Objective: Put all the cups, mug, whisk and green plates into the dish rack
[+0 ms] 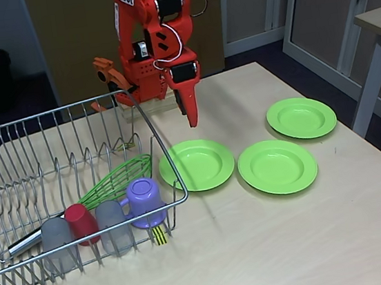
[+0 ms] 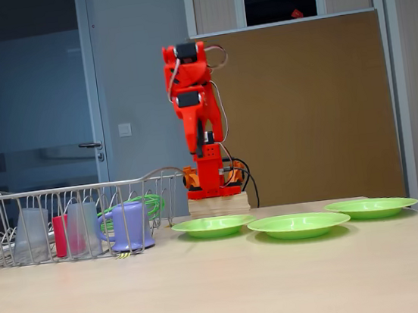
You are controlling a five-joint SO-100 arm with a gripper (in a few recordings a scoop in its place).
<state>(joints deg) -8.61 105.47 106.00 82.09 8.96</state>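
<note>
Orange two-finger gripper (image 1: 192, 118) hangs pointing down near the arm's base, jaws part open, holding nothing. Three round lime-green plastic plates (image 1: 277, 166) lie flat on the pale table (image 1: 272, 243), none racked yet. Silver wire dish rack (image 1: 17, 205) already holds green-looped whisk (image 1: 115, 181), lilac handled mug (image 1: 145, 201), red tumbler (image 1: 82, 222), two grey tumblers (image 1: 114, 227).
</note>
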